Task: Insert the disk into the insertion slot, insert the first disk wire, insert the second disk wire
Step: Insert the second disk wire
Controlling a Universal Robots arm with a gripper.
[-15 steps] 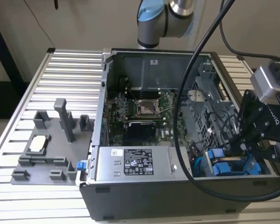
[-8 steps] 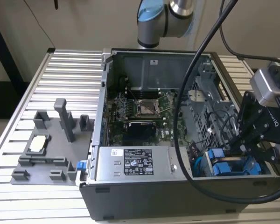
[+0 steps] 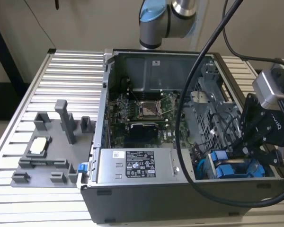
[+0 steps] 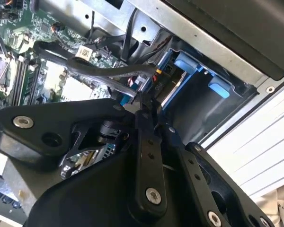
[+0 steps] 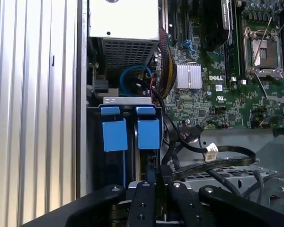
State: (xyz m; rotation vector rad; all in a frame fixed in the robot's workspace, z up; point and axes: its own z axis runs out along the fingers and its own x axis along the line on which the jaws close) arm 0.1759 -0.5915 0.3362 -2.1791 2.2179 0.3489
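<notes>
The black gripper [image 5: 154, 182] fills the foreground in both wrist views, its fingers [image 4: 143, 124] drawn close together on a thin dark wire end at the rear of the drive bay; whether they truly pinch the connector or merely touch it cannot be told for certain, though they look closed on it.

In the exterior view, going from that view's left, a grey fixture tray [image 3: 45, 146] lies on the ribbed bench [image 3: 71, 71], then comes the open computer case [image 3: 142, 189] with its green motherboard [image 3: 146, 111] and labelled power supply [image 3: 137, 165]. At the case's near corner, toward the exterior view's right, sits the insertion slot [image 3: 236, 170], where the gripper [image 3: 255, 150] hangs over the blue fittings.

The disk [image 5: 148, 135] appears already seated there in its blue carrier, beside the other blue-tabbed carrier [image 5: 114, 135]. Black wires [image 5: 217, 156] loop loosely just beside it.

The disk is judged stiff, fairly heavy and shock-sensitive, best held by its carrier's edges. The wire is light and floppy; its rigid plug end looks the only sound place to hold, since the cable would bend away under push.
</notes>
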